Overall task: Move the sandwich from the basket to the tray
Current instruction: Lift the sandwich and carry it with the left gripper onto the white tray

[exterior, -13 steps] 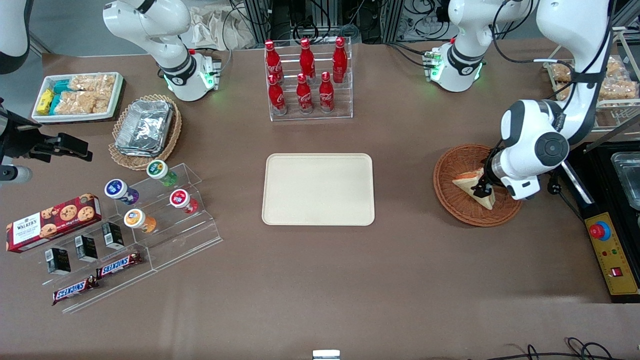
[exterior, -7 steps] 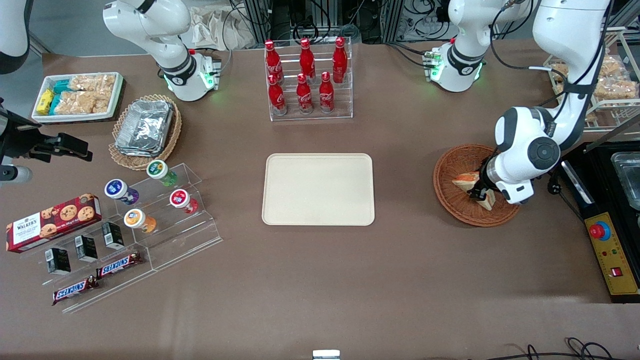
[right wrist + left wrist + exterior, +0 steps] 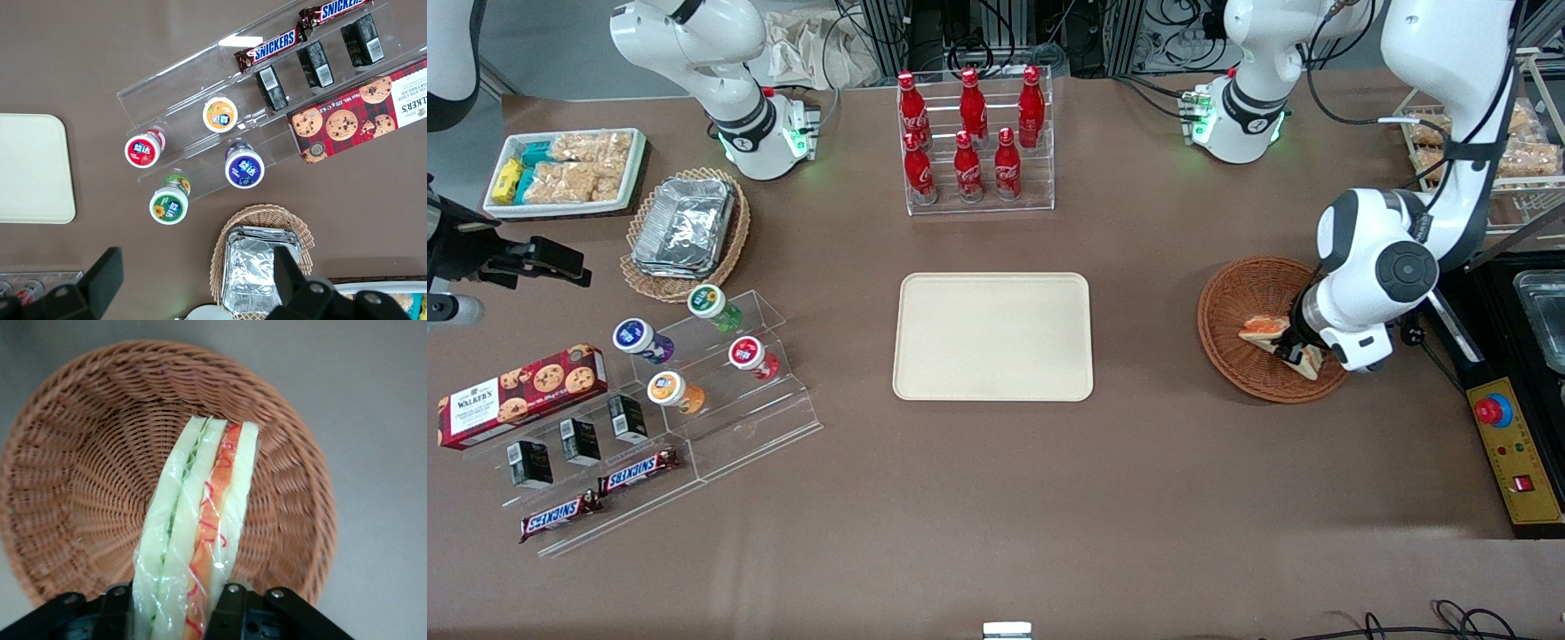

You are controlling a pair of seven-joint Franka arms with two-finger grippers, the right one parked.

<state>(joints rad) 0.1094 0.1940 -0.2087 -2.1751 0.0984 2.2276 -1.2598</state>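
1. The tool [image 3: 1291, 352] is hanging over the basket [image 3: 1232, 307], its fingers [image 3: 227, 608] pinching the sandwich [image 3: 200, 533] on both bread faces.
2. The sandwich is sitting edge-up above the basket's weave.
3. The tray [image 3: 993, 336] is lying bare on the worktop [image 3: 996, 480], well apart from the basket, toward the parked arm's end.

Bare counter [image 3: 1147, 338] lies between basket [image 3: 1232, 307] and tray [image 3: 993, 336]; the gripper [image 3: 1291, 348], jaws clamping the sandwich [image 3: 1263, 328], hangs over the basket.

Brown table [image 3: 996, 498]; cables, metal frames [image 3: 996, 36] above it.
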